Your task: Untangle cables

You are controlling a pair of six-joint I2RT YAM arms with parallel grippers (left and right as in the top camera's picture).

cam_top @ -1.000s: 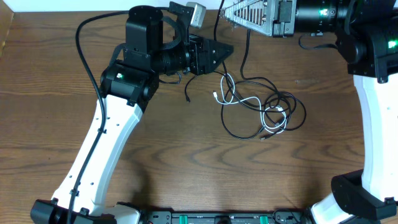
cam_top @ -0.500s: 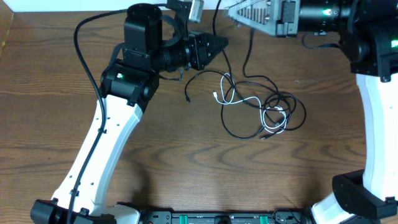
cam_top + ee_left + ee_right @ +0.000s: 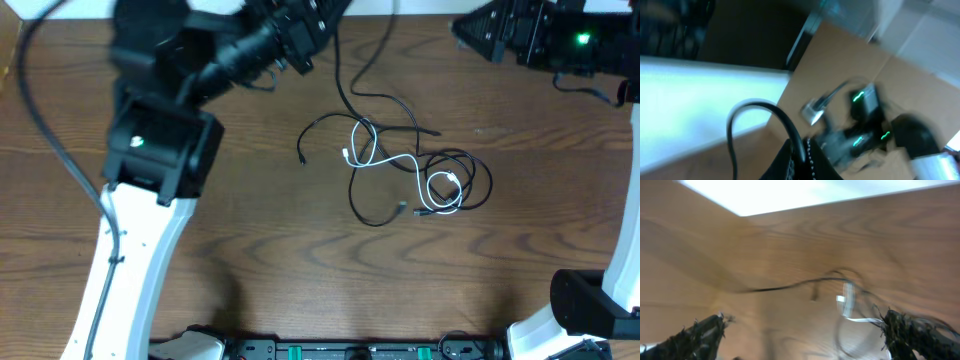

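Note:
The cables lie tangled at mid-table: a white cable [image 3: 402, 160] ends in a loop among coils of black cable [image 3: 480, 185]. One black cable [image 3: 343, 75] rises from the tangle to my left gripper [image 3: 330, 12] at the table's far edge. In the left wrist view that gripper [image 3: 802, 152] is shut on the black cable [image 3: 742, 106], which arcs up from between its fingers. My right gripper [image 3: 462, 27] hovers at the far right, open and apart from the cords. In its own view the right gripper [image 3: 805, 330] is spread wide, with the white cable [image 3: 847, 300] and a black strand [image 3: 785, 286] on the table beyond.
My left arm [image 3: 150, 150] reaches over the table's left side, with its thick black wire [image 3: 40, 110] beside it. The right arm's base [image 3: 600, 310] stands at the near right corner. The wooden table [image 3: 250, 230] ends at a far edge along the top.
My left gripper shut on a black cable and rose straight up, pulling it out of the tangle. My right gripper opened, let go of its cable and moved right.

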